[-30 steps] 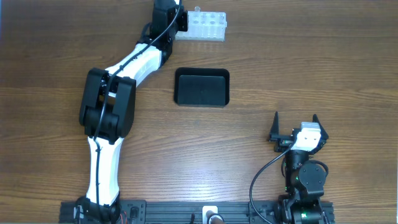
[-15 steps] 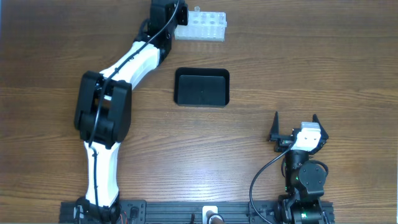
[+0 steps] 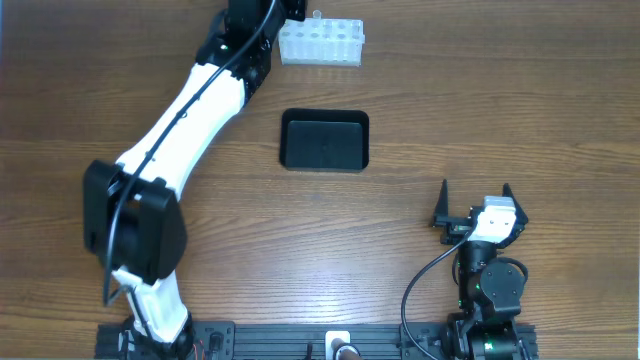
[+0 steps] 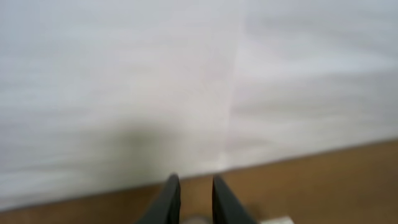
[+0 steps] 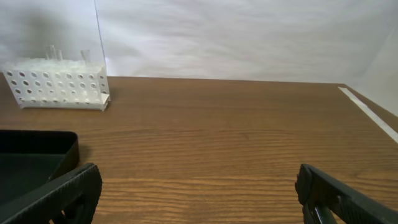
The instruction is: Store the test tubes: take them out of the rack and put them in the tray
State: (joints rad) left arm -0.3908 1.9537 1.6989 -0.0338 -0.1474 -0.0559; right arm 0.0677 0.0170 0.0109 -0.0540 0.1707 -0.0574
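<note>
Rack (image 3: pixel 322 45): clear plastic, lying at the far side of the table (image 3: pixel 520 100), its long side running across it. In the top view we note one test tube (image 3: pixel 317 15) standing in the rack's far row, near its middle. In the right wrist view the rack (image 5: pixel 56 88) shows its perforated front, and two tube tops rise above its upper edge.

Tray (image 3: pixel 325 140): black and rectangular, on the near side of the rack, apart from it, roughly in line with its middle. We see no tube lying in it.

Left gripper (image 3: pixel 262 10): off the rack's left end, close to it, the arm stretched long from its base. Its own view looks past the gripper (image 4: pixel 191 183) at a white wall (image 4: pixel 124 74) and a strip of table. A pale blur sits low in that view; we cannot tell whether this gripper is grasping anything.

Right gripper (image 3: pixel 475 187): well apart from the rack, on the near side and to the right, beyond the tray. Fingers spread wide, nothing between them, and table shows through the gap.
</note>
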